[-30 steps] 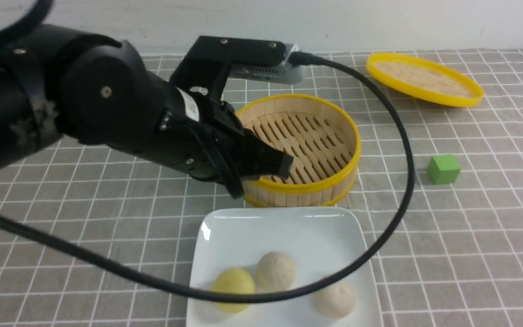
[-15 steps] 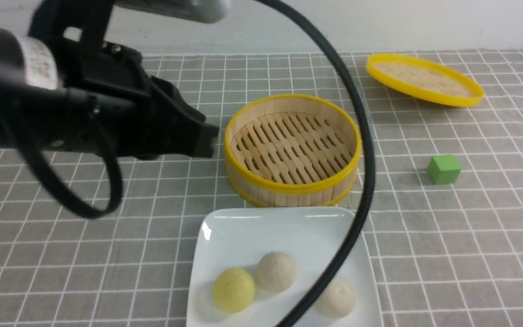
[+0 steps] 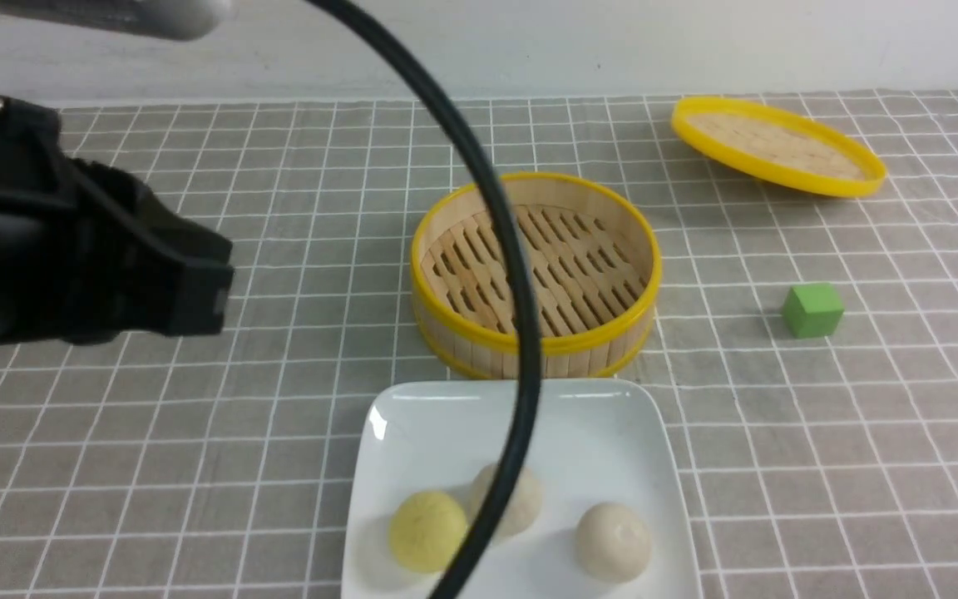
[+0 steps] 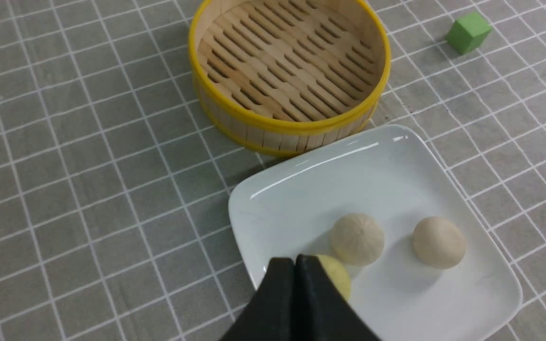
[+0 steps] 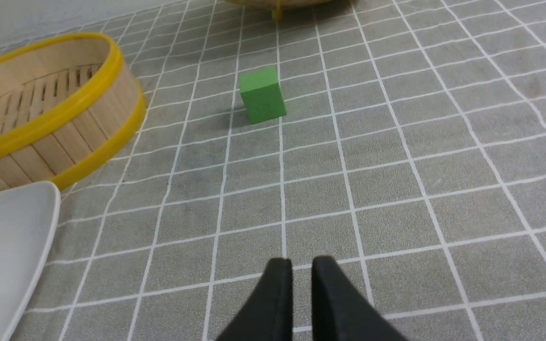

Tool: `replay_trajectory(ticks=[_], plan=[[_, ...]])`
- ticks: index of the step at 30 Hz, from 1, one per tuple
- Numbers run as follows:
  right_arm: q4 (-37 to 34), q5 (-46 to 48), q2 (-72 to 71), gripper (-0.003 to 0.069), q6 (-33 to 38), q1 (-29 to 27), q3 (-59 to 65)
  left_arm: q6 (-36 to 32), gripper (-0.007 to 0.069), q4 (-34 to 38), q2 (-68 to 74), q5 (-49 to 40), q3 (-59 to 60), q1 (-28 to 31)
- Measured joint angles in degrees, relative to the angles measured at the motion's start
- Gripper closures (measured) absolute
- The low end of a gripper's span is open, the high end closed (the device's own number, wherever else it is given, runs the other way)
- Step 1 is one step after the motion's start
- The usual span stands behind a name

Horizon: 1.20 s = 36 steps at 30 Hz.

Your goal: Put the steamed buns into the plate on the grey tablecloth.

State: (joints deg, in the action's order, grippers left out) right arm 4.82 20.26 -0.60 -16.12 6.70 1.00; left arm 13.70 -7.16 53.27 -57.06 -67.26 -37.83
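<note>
Two cream-white steamed buns (image 3: pixel 612 541) (image 3: pixel 529 499) lie in the white square plate (image 3: pixel 446 433) on the grey tablecloth (image 3: pixel 196 457), beside a yellow ball (image 3: pixel 425 531). The left wrist view shows both buns (image 4: pixel 357 238) (image 4: pixel 438 241) in the plate (image 4: pixel 349 180) too. My left gripper (image 3: pixel 209 299) is raised at the left, away from the plate, shut and empty; its tips (image 4: pixel 295 259) hide part of the yellow ball (image 4: pixel 337 282). My right gripper (image 5: pixel 300 265) hangs low over bare cloth, jaws slightly open and empty; it is out of the front view.
An empty yellow-rimmed steamer basket (image 3: pixel 645 308) stands just behind the plate. Its lid (image 3: pixel 778 146) lies at the back right. A green cube (image 3: pixel 812 309) sits right of the basket. A black cable (image 3: pixel 520 333) arcs in front of the basket and plate.
My left arm has pulled back from the basket's rim toward the left and up. Its cable has swung left across the plate. The buns have not moved.
</note>
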Motion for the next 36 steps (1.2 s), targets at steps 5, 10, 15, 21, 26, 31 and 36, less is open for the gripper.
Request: replay_trajectory(ticks=[5, 10, 15, 21, 26, 31, 36], plan=[[0.1, 0.0, 0.0, 0.0568, 0.0, 0.0, 0.0, 2.1, 0.0616, -3.2, -2.8, -4.8, 0.6, 0.0], [0.2, 0.1, 0.0, 0.0562, 0.1, 0.0, 0.0, 3.3, 0.0613, -4.9, -5.5, -5.6, 6.0, 0.0], [0.2, 0.9, 0.0, 0.0554, 6.1, 0.0, -0.1, 8.4, 0.0612, -5.4, -9.8, -3.5, 16.6, 0.0], [0.3, 1.7, 0.0, 0.0549, 8.8, 0.0, -0.2, 15.1, 0.0608, -4.0, -17.4, 6.1, 30.8, 0.0], [0.3, 1.7, 0.0, 0.0543, 8.9, 0.0, -0.2, 20.1, 0.0606, -2.7, -23.9, 20.0, 40.0, 0.0], [0.3, 1.8, 0.0, 0.0536, 8.9, 0.0, -0.2, 22.9, 0.0605, -2.7, -25.3, 31.2, 41.0, 0.0], [0.3, 1.8, 0.0, 0.0529, 8.9, 0.0, -0.2, 23.3, 0.0601, -3.1, -25.3, 34.1, 41.0, 0.0]])
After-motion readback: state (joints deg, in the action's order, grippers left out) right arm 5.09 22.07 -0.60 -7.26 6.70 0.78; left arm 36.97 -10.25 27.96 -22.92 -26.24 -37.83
